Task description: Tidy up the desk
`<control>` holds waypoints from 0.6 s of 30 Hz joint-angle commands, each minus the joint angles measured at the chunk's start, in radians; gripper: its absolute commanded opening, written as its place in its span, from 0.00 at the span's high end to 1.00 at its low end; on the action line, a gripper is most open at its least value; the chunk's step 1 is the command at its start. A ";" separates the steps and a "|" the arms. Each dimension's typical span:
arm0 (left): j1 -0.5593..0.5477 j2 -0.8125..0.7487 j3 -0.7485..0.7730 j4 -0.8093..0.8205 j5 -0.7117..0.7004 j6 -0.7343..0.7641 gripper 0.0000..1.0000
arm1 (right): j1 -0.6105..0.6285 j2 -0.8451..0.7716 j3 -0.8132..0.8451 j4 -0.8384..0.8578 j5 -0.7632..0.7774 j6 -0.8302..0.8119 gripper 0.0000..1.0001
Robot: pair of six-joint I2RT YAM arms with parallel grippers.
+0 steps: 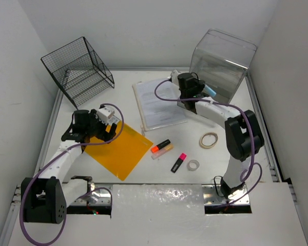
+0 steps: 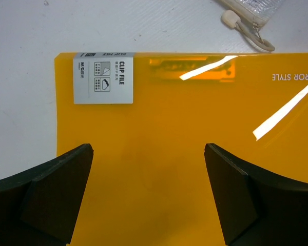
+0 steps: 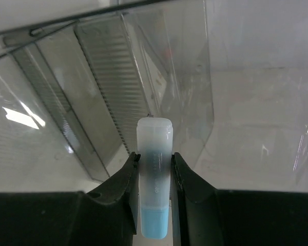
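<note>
Overhead and wrist views. You see the desk [image 1: 246, 148] as a flat, matte white rectangle edged by thin silver rails on its left, right and far sides. It lies level beneath both arms. Its broader span appears to run left to right in the overhead view, though perspective keeps you from being sure.

The left gripper [image 2: 149, 149] is spread wide and grasps nothing. Its dark, wedge-shaped fingers [image 2: 56, 189] stand over a glossy orange clip file [image 2: 164, 118] that lies flat on the desk. Bare white desk shows past the file's far and left edges. Whether the fingers touch the file you cannot tell.

The right gripper [image 3: 154, 156] is clenched on a pale blue highlighter [image 3: 154, 138], a smooth rounded stick with a frosted cap, and the cap end points away from the wrist. It is held above the desk's far right corner, at the open front of a clear plastic box [image 1: 223, 59] with ribbed transparent walls.

Also resting on the desk:
- a black wire rack [image 1: 79, 69] at the far left corner
- a sheaf of papers [image 1: 156, 105] in the far middle
- an orange highlighter [image 1: 161, 147] and a pink-capped marker [image 1: 178, 162] near the centre
- a beige tape ring [image 1: 209, 139] and a smaller clear tape roll [image 1: 193, 165] to their right
</note>
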 commanded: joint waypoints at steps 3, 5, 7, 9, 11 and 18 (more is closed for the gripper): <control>0.006 0.004 -0.003 0.044 0.002 0.010 0.11 | -0.012 -0.030 0.002 0.108 -0.036 -0.075 0.85; 0.008 0.004 -0.002 0.039 0.007 0.010 0.11 | -0.011 -0.033 0.000 0.095 -0.038 -0.071 0.78; 0.006 0.004 -0.002 0.041 0.008 0.010 0.11 | -0.012 -0.039 -0.001 0.078 -0.035 -0.060 0.72; 0.008 0.003 -0.002 0.041 0.007 0.010 0.11 | -0.012 -0.057 -0.004 0.073 -0.030 -0.029 0.68; 0.006 -0.002 -0.003 0.039 0.008 0.010 0.11 | -0.011 -0.073 -0.007 0.039 -0.050 -0.012 0.60; 0.006 -0.008 -0.006 0.041 0.010 0.010 0.11 | -0.009 -0.100 0.011 -0.045 -0.036 0.046 0.37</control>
